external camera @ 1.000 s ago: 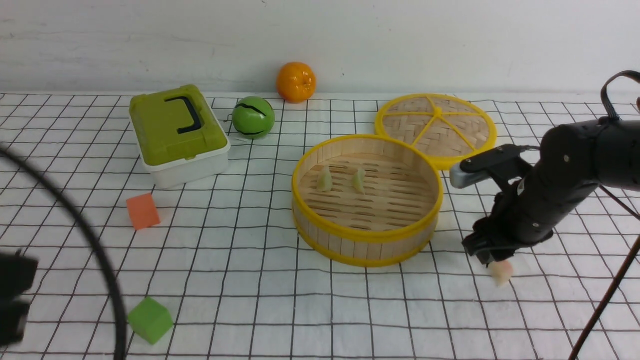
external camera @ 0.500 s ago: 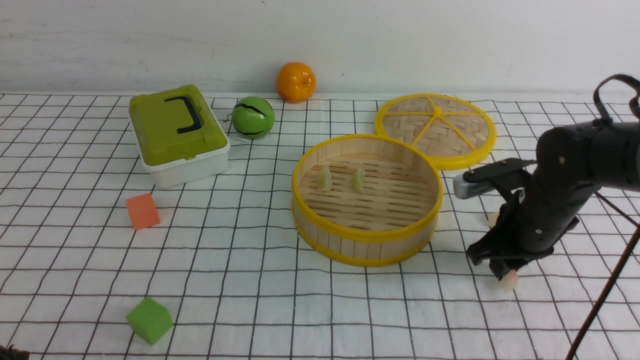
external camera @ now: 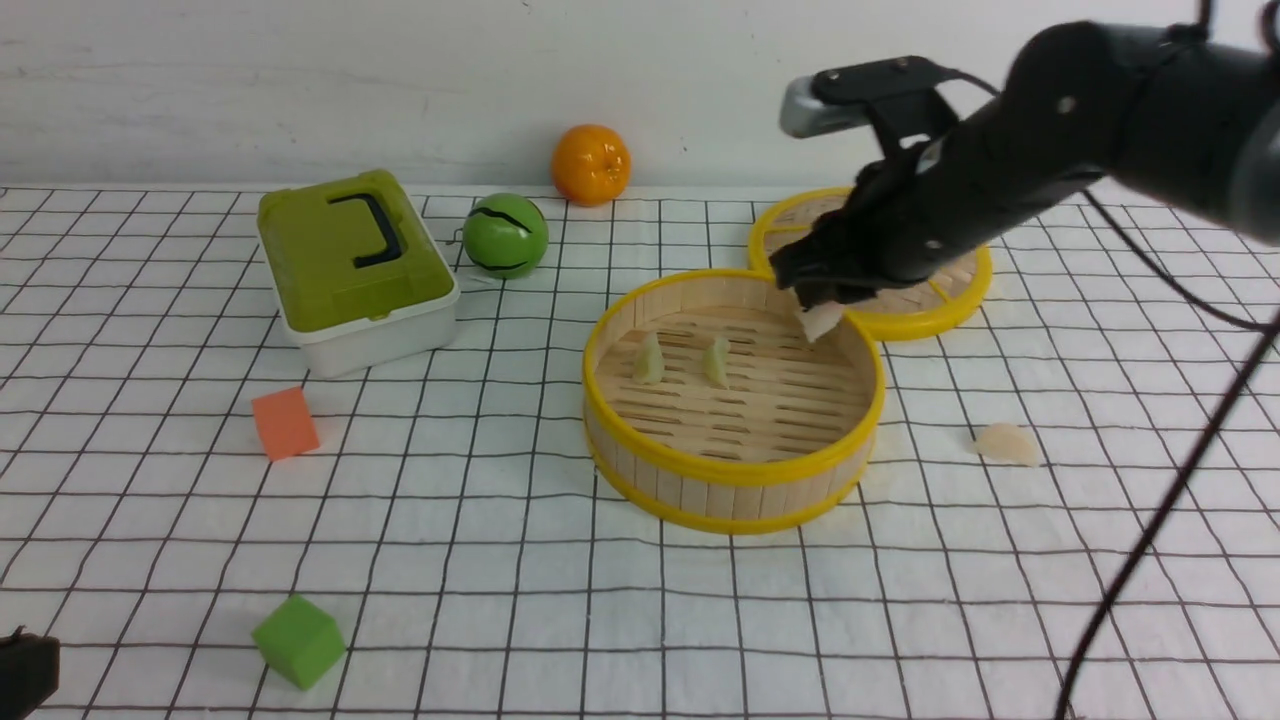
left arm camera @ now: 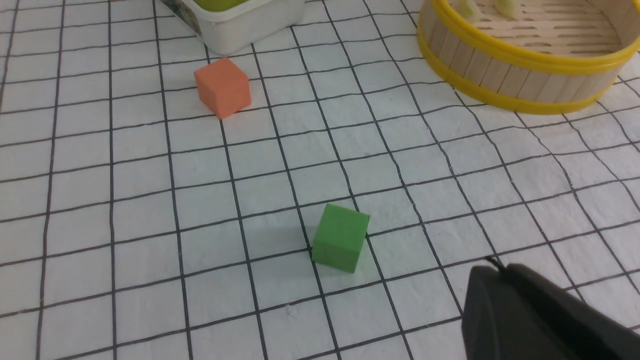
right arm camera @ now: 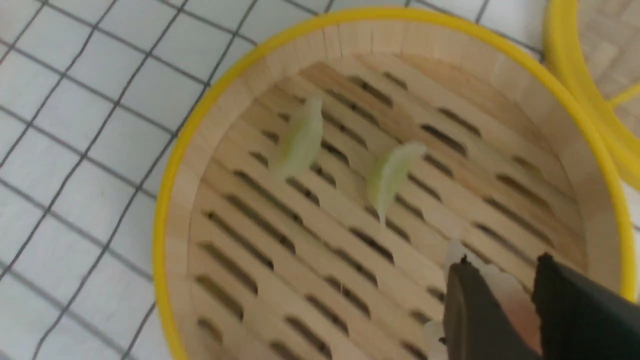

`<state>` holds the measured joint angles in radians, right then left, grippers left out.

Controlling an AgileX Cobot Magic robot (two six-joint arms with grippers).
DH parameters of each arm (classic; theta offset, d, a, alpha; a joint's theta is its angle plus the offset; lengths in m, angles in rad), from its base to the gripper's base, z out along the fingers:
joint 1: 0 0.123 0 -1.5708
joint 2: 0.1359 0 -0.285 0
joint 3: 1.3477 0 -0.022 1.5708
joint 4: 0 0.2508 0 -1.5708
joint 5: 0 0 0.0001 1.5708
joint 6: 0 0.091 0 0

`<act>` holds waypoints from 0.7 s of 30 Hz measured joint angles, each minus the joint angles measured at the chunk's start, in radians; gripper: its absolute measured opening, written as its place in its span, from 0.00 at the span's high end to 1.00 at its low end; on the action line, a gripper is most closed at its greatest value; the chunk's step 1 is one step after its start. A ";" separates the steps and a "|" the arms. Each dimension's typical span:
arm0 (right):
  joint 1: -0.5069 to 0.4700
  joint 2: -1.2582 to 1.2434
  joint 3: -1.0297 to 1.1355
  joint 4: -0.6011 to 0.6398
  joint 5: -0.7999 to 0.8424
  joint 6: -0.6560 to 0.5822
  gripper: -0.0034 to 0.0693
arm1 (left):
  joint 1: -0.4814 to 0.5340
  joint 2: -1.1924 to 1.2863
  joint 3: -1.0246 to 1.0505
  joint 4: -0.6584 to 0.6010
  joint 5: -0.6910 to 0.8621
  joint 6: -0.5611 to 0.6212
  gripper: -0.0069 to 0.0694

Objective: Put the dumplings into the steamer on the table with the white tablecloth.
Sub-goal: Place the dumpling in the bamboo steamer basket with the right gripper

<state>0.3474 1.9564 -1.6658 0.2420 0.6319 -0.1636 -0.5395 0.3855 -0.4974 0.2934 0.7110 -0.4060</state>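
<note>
Nearest us, well off to the near left of the steamer [external camera: 735, 478], our left claw [left arm camera: 505, 305] shows only as a dark block at the edge of view. It is closed, and we see nothing in it. A green cube [external camera: 298, 640] lies on the white tablecloth [external camera: 500, 520] to the steamer's near left. An orange cube [external camera: 285, 423] sits farther back, level with the steamer and well to its left.

To the steamer's right, apart from its wall, the loose dumpling [external camera: 1005, 444] rests on the cloth, whitish-pink. Inside the steamer, two green dumplings [external camera: 649, 360] [external camera: 716, 362] lie side by side on the slatted floor, toward its far left part.

Our right claw [external camera: 815, 300] hangs over the steamer's far right part. Its fingers [right arm camera: 470, 310] are drawn in part way and pinch the held dumpling [right arm camera: 500, 290], which is pale and translucent. That dumpling hangs above the slats, clear of the two green ones. We cannot tell how far above the floor it is.

Just behind the steamer on the right, a woven lid [external camera: 925, 318] lies flat, partly hidden by our arm. Far to the steamer's left stands a green box [external camera: 350, 265], with a green ball [external camera: 506, 235] just to its right. An orange [external camera: 592, 163] sits farthest back.
</note>
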 joint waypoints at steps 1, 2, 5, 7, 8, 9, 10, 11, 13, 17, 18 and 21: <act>0.003 0.051 -0.027 -0.008 -0.039 -0.002 0.74 | 0.000 -0.001 0.000 0.001 0.000 0.000 0.92; 0.003 0.084 -0.041 -0.014 -0.068 -0.002 0.74 | 0.000 -0.002 0.000 0.001 0.000 0.000 0.92; 0.001 0.183 -0.074 -0.029 -0.103 -0.002 0.74 | 0.000 -0.002 0.000 0.001 0.000 0.000 0.92; 0.000 0.231 -0.080 -0.035 -0.105 -0.002 0.74 | 0.000 -0.002 0.000 0.007 -0.002 0.000 0.92; 0.000 0.234 -0.081 -0.035 -0.105 -0.002 0.74 | 0.000 -0.002 0.000 0.007 -0.002 0.000 0.92; 0.000 0.248 -0.084 -0.035 -0.118 -0.002 0.74 | 0.000 -0.002 0.000 0.015 -0.003 0.000 0.92; 0.000 0.249 -0.088 -0.035 -0.123 -0.002 0.74 | 0.000 -0.002 0.000 0.025 -0.004 0.000 0.92; 0.000 0.249 -0.089 -0.035 -0.125 -0.002 0.74 | 0.000 -0.003 0.003 0.032 -0.007 0.000 0.92; 0.000 0.250 -0.089 -0.035 -0.128 -0.002 0.72 | 0.000 -0.003 0.011 0.041 -0.009 0.000 0.92; 0.000 0.249 -0.090 -0.035 -0.140 -0.002 0.52 | 0.000 -0.003 0.036 0.045 -0.026 0.000 0.92; 0.000 0.249 -0.090 -0.035 -0.137 -0.002 0.51 | 0.000 -0.003 0.037 0.045 -0.026 0.000 0.92; -0.005 0.230 -0.090 -0.036 -0.085 -0.002 0.36 | 0.000 -0.003 0.039 0.045 -0.038 0.000 0.92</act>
<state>0.3424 2.1859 -1.7557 0.2058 0.5474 -0.1655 -0.5395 0.3825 -0.4589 0.3388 0.6732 -0.4060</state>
